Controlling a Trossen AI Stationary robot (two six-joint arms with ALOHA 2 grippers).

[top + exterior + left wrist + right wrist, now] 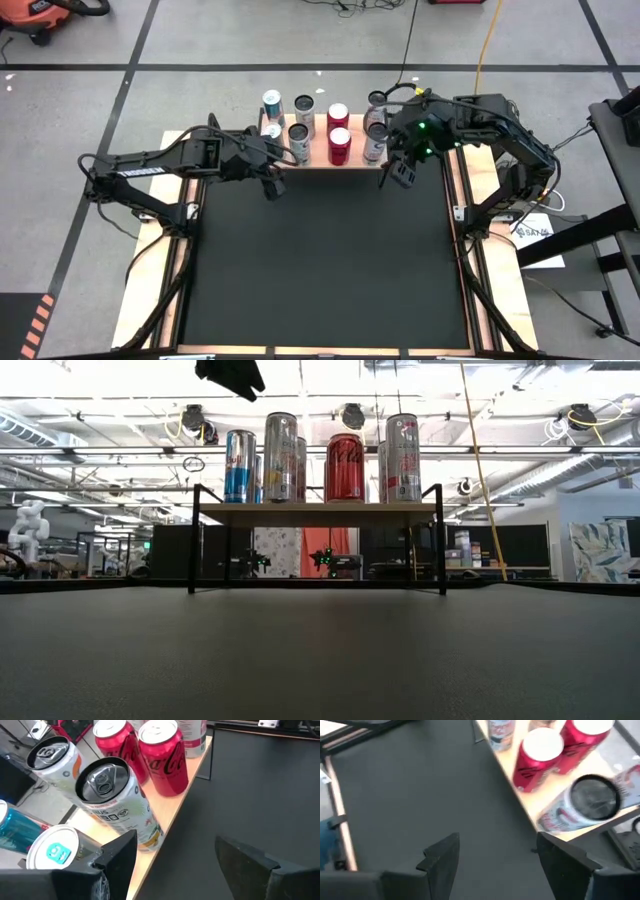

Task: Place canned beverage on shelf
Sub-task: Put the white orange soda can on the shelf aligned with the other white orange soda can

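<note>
Overall light: bright, even, no hard shadows on the black table mat (320, 270).
Source: ceiling lights (120, 435) across the upper part of the low view, slightly blown out.
Glare: soft highlights on the can tops (102, 777) in the left wrist view; a pale sheen on the mat in the foreground of the low view.
Blur: the right wrist view is smeared throughout, the cans (580, 802) at its upper right streaked and their print unreadable.
Focus: the left wrist view is sharper; its dark fingers (120, 852) at the lower edge are soft.
Distortion: the cans lean outward towards the left wrist view's edges.

shelf (322, 160) crowded with cans (339, 146), black mat (325, 260) open
</note>
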